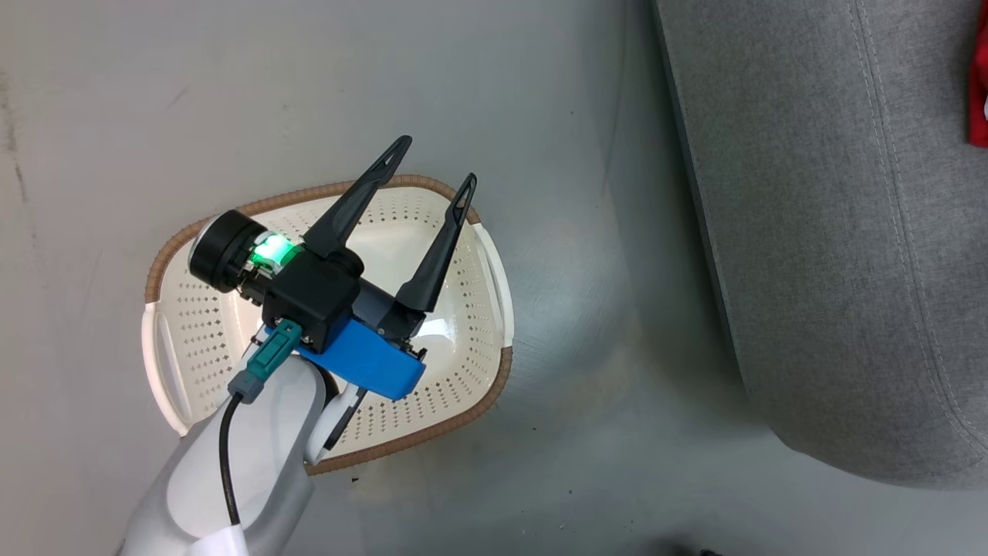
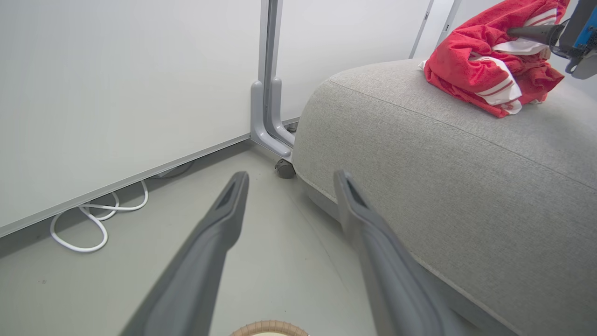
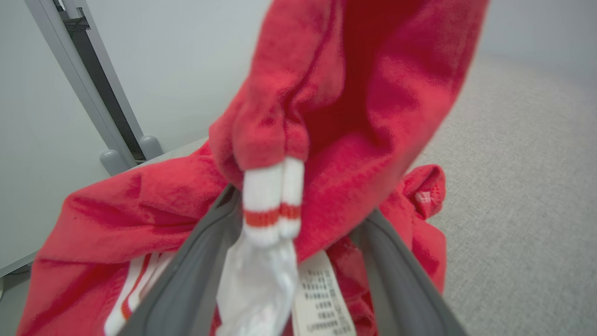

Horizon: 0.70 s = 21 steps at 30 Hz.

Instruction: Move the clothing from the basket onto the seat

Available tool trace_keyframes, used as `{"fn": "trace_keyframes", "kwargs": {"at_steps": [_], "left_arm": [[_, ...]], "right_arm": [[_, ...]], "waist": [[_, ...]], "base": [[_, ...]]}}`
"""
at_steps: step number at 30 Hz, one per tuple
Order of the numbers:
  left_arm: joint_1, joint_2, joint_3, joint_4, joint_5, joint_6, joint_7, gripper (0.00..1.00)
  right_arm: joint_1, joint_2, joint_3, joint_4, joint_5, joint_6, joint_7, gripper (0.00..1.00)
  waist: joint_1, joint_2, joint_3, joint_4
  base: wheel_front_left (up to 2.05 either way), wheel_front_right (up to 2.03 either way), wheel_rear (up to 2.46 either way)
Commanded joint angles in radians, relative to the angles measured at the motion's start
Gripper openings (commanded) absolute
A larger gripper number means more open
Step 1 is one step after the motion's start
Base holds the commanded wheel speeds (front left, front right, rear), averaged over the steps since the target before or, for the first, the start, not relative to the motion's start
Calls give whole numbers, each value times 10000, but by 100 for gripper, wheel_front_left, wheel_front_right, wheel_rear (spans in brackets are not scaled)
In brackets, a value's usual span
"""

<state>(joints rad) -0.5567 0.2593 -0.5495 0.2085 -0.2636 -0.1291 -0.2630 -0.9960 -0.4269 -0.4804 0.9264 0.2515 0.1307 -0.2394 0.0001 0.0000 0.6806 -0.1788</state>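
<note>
Right gripper (image 3: 302, 204) is spread wide, red clothing (image 3: 354, 116) hanging loose between its jaws over the seat (image 3: 513, 186) where I want it. Left gripper (image 1: 438, 158) hovers open, holding nothing, above the empty-looking basket (image 1: 293, 194).

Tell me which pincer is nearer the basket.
Left. The left pincer hangs open directly above the basket; the right pincer is away at the clothing on the seat.

A white cable (image 2: 88, 228) loops on the grey floor (image 2: 280, 261) beside a partition post (image 2: 267, 93) on a caster (image 2: 284, 169).
</note>
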Motion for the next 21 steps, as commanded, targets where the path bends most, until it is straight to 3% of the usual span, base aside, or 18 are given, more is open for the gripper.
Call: {"fn": "trace_keyframes", "kwargs": {"at_steps": [1, 13, 21], "left_arm": [[-193, 22, 43, -3, -6, -23, -26, 100], [-2, -259, 127, 60, -127, -23, -26, 100], [618, -728, 425, 361, -347, -23, -26, 100]], "right_arm": [[-55, -110, 21, 58, 85, 1, -69, 100], [3, -207, 122, 377, -116, 1, -182, 100], [1057, -56, 222, 266, -423, 1, -248, 100]], "waist": [[-1, 0, -21, 4], [-1, 0, -494, 176], [-1, 0, -1781, 436]], "base": [[0, 0, 0], [0, 0, 0], [0, 0, 0]]}}
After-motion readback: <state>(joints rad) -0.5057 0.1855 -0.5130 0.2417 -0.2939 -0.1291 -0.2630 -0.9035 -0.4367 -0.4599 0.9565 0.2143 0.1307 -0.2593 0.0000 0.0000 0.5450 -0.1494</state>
